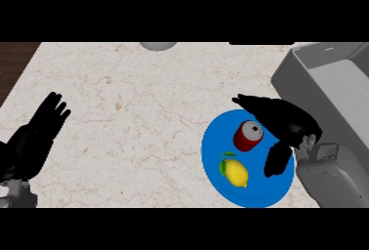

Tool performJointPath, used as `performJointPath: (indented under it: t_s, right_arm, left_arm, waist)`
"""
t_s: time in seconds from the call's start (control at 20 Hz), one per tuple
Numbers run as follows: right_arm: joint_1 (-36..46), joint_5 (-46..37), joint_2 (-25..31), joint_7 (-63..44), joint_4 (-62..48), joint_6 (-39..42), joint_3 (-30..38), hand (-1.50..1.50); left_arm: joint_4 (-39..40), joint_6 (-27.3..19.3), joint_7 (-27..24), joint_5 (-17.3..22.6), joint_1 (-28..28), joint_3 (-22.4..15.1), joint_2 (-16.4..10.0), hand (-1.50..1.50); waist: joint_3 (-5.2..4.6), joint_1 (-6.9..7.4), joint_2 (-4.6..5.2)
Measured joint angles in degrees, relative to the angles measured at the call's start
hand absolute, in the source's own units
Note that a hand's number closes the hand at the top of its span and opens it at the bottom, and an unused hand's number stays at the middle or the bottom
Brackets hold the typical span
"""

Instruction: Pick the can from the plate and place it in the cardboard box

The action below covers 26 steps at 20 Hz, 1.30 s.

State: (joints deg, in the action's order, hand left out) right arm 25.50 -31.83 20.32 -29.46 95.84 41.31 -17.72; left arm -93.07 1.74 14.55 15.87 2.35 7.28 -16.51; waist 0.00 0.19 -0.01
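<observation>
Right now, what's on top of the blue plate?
A red can and a yellow lemon sit on the blue plate. The right robot hand covers the plate's right side, so I can't see under it.

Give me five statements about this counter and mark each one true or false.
1. The red can is on the blue plate. True.
2. A lemon lies on the same plate. True.
3. The can is in the cardboard box. False: it is on the plate.
4. The left hand holds the can. False: it rests open at the view's left, apart from the plate.
5. The right hand is open over the plate, beside the can. True.
</observation>
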Motion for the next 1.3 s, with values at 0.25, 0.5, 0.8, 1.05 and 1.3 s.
performJointPath:
  t_s: [0.25,0.5,0.8,1.05,1.3]
  right_arm:
    - [0.6,-2.9,-2.7,-0.5,-1.6,1.4,0.4,-1.5]
    - [0.8,-6.3,-3.8,0.4,-3.3,2.2,1.1,-1.5]
    - [0.3,-10.5,-5.2,2.9,-6.3,1.3,1.0,-1.5]
    - [0.0,-13.0,-6.1,4.8,-8.8,1.4,0.9,-1.5]
    - [-0.5,-16.0,-7.0,7.3,-11.9,0.6,0.8,-1.5]
  left_arm:
    - [-0.6,1.0,0.2,-0.3,-0.6,1.1,0.5,0.0]
    - [-0.8,1.3,0.8,-1.3,-0.3,1.5,1.2,0.0]
    - [-0.6,1.7,1.1,-1.9,0.4,2.4,1.9,0.0]
    - [-1.6,2.7,2.6,-1.2,0.4,3.5,1.7,0.0]
    - [-1.4,3.1,1.6,-2.1,-0.2,3.7,2.7,0.0]
  waist:
    - [0.0,0.03,0.0]
    - [0.0,0.0,0.0]
    - [0.0,0.03,0.01]
    - [0.0,0.04,0.0]
    - [0.01,0.03,0.01]
